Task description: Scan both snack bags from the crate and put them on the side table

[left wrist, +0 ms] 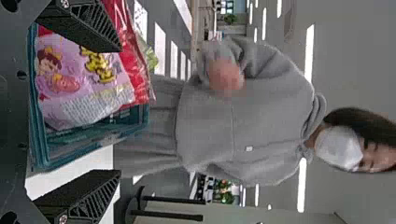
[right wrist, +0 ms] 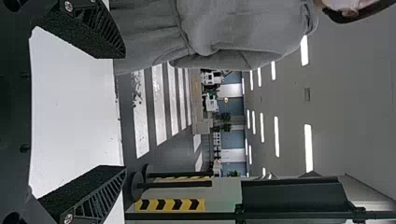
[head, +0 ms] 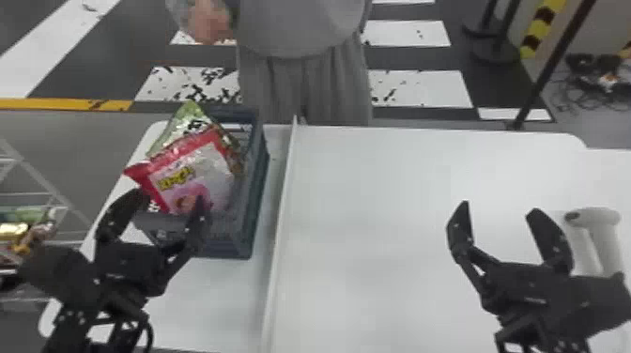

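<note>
My left gripper [head: 169, 199] is open over the near side of the dark crate [head: 256, 188], by the lower part of the pink and red snack bag [head: 211, 164]. Behind that bag a green snack bag [head: 188, 115] leans in the crate. The left wrist view has the left gripper [left wrist: 116, 112] with its fingers wide apart, the pink bag [left wrist: 84, 93] beyond them in the crate [left wrist: 98, 133]. Over the right part of the table my right gripper [head: 497, 213] stands open with nothing between its fingers, also seen in the right wrist view as the open gripper [right wrist: 123, 112]. A white scanner [head: 603, 239] stands just right of it.
The white table [head: 366, 225] has a raised divider [head: 281, 202] running front to back, right of the crate. A wire rack [head: 42, 211] holding some packages stands at the left. Beyond the table's far edge are a person and black posts on the floor.
</note>
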Controlling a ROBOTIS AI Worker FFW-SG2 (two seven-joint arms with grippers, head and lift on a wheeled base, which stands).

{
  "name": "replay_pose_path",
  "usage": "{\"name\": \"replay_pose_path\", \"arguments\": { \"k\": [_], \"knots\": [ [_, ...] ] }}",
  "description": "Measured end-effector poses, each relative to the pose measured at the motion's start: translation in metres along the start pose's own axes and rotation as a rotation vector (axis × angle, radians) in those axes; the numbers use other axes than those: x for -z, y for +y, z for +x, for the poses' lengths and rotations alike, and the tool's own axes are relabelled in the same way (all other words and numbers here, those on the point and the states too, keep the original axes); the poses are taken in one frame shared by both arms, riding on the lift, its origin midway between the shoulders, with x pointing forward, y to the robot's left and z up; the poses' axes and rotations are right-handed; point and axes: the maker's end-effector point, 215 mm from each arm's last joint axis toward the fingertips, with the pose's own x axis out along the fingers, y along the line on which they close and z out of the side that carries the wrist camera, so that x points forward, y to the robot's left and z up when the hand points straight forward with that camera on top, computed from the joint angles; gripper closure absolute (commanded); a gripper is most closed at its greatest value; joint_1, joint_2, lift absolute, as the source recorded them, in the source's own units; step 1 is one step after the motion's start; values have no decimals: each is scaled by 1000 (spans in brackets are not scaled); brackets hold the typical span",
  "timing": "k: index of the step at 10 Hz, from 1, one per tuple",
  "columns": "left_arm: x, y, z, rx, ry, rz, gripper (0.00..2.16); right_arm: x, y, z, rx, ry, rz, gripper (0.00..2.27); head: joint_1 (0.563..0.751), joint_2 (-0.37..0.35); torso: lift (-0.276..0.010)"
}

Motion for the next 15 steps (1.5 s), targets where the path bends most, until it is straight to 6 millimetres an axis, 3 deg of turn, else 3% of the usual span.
{"name": "replay_pose_path", "arguments": {
  "k": [3, 7, 9, 12, 13, 15],
  "knots": [
    [-13, 56, 2, -54, -8, -3, 66, 2, 1, -1, -1, 3, -2, 80, 695, 167, -87],
    [9, 101, 20, -48, 100, -28, 63, 3, 2, -1, -5, 7, -8, 80, 695, 232, -87],
    [14, 107, 38, -14, 124, -44, 56, 3, 2, -1, -6, 6, -9, 80, 695, 235, -87],
    [18, 101, 68, 56, 169, -55, 83, 2, 3, 1, -12, 4, -13, 80, 695, 216, -87],
    [25, 98, 73, 80, 193, -60, 275, 1, 3, 2, -13, 4, -15, 80, 695, 213, -87],
    [35, 85, 74, 147, 233, -73, 1416, -1, 6, 5, -19, 1, -15, 80, 695, 196, -87]
  ]
}}
